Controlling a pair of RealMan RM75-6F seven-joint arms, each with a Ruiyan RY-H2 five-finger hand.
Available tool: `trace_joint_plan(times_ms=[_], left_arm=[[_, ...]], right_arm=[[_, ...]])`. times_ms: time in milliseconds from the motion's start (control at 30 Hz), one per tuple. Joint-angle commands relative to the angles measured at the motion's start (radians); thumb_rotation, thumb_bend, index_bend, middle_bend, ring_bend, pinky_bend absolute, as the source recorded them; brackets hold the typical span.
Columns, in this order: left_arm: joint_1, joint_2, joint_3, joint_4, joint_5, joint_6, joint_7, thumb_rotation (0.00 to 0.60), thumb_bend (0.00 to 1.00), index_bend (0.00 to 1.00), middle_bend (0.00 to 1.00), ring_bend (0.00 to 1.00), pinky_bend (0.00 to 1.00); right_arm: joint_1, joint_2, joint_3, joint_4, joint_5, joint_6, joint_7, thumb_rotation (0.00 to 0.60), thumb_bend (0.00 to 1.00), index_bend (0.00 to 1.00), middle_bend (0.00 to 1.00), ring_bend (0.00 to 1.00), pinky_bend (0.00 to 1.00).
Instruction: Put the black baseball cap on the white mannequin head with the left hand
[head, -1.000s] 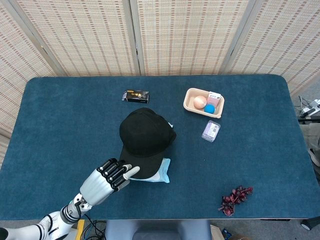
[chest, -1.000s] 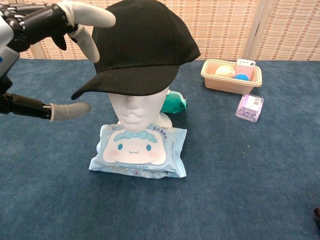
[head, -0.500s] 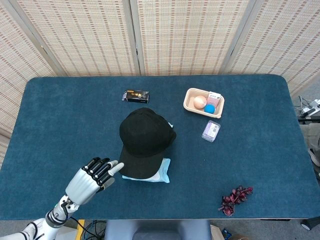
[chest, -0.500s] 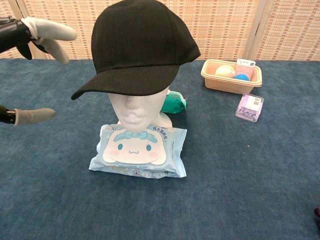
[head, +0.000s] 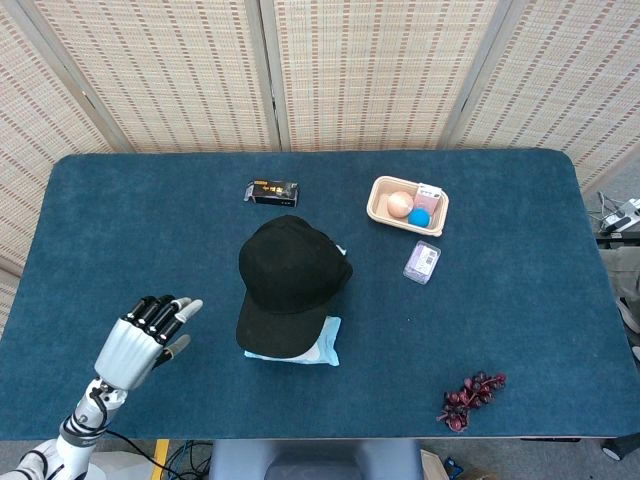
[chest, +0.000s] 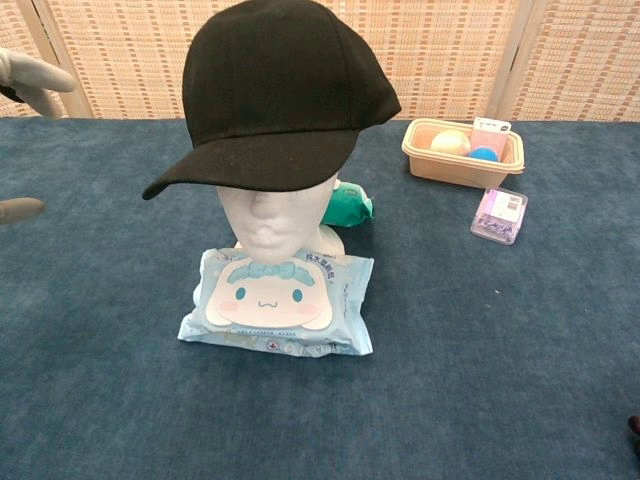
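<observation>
A: So, largest first: blue worktop (head: 520, 300), carrying everything. State of the cap?

B: Black baseball cap (chest: 280, 95) sits on the white mannequin head (chest: 268, 222), brim pointing toward the near-left and shading the brow. Mannequin head stands just behind a pale-blue wipes pack (chest: 278, 302), touching or nearly so. Judgement: task looks complete, cap seated level enough to stay by itself.

A: Left hand?

B: Left hand (head: 140, 338) is at the near-left, well apart from the cap, released: fingers spread, holding nothing. Chest view catches only fingertips (chest: 35, 75) at the left edge. Probably clear so the brim is not knocked.

A: Right hand?

B: Not visible in either view.

A: Smaller items?

B: Beige tray (head: 377, 205) far right, clear lilac box (head: 421, 262) beside it, dark carton (head: 272, 191) beyond the cap, grapes (head: 470, 397) near right. None in the way.
</observation>
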Motion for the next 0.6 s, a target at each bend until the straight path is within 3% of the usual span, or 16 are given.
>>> trace_joint_plan(times_ms=[33,200,600], left_arm=[[0.015,0.01,-0.012,0.022,-0.031,-0.006,-0.014,0.6,0.0,0.28,0.38,0.35,0.43],[0.028,0.058,-0.034,0.003,-0.094,-0.049,-0.018,0.6,0.0,0.32,0.38,0.35,0.43],[0.069,0.257,-0.045,-0.278,-0.226,-0.203,0.106,0.6,0.0,0.35,0.38,0.36,0.43]], right_arm=[[0.0,-0.001,-0.002,-0.005,-0.005,0.004,-0.008,0.6,0.1,0.33,0.36,0.31,0.38],[0.0,-0.005,-0.006,-0.016,-0.017,0.013,-0.026,0.6,0.1,0.33,0.36,0.31,0.38],[-0.003,-0.018,-0.022,-0.046,-0.063,0.045,-0.073,0.6,0.1,0.33,0.36,0.31,0.38]])
